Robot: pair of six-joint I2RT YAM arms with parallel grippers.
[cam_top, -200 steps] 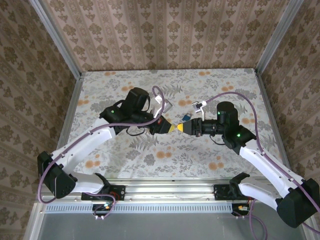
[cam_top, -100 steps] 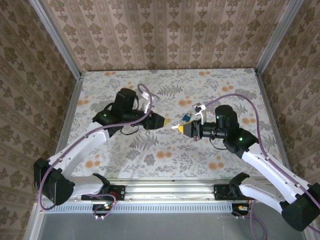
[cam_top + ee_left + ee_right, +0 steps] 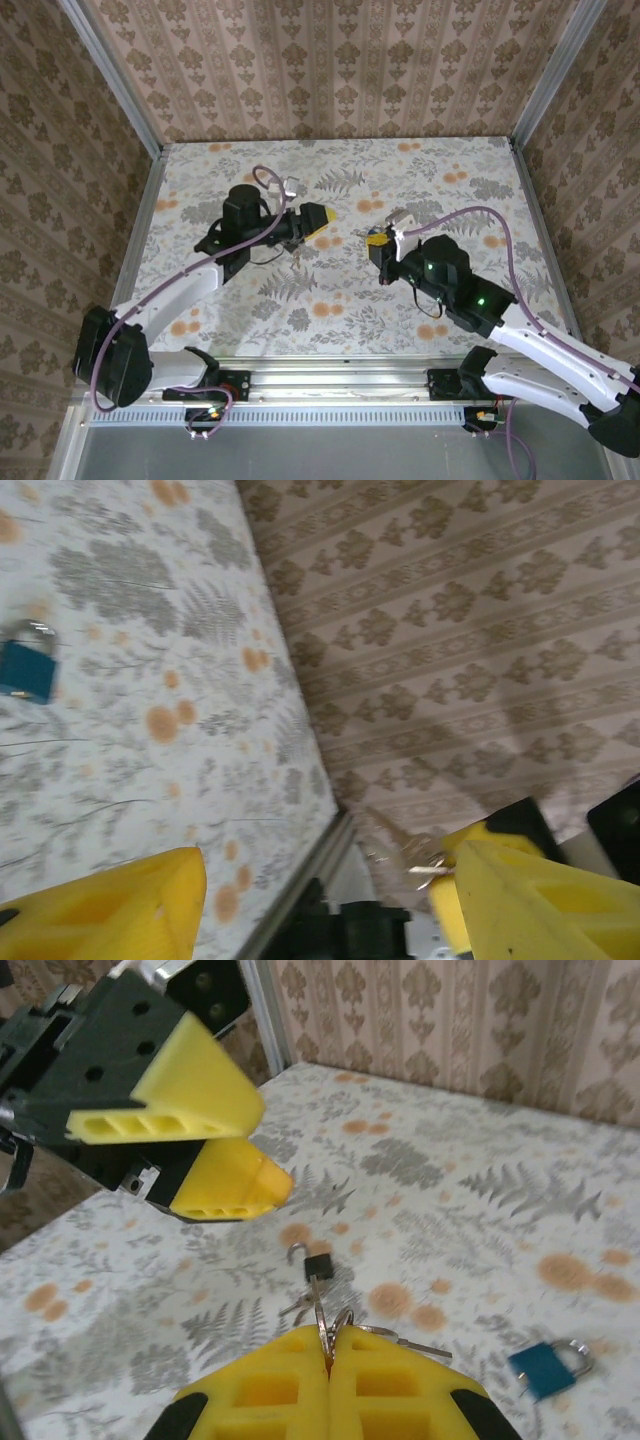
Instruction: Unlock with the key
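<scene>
Bare table (image 3: 346,262) between left claw (image 3: 322,216) and right claw (image 3: 376,240), blue padlock (image 3: 548,1368) nearby

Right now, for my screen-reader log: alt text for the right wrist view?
The shut right gripper pinches the key by its wire ring. A blue padlock lies on the table, lower right; the open left gripper hovers upper left.

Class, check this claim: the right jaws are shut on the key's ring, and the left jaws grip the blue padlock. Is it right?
No. The left gripper is open and empty; the blue padlock lies on the table, as the left wrist view shows. The right gripper is indeed shut on the ring of the key.
</scene>
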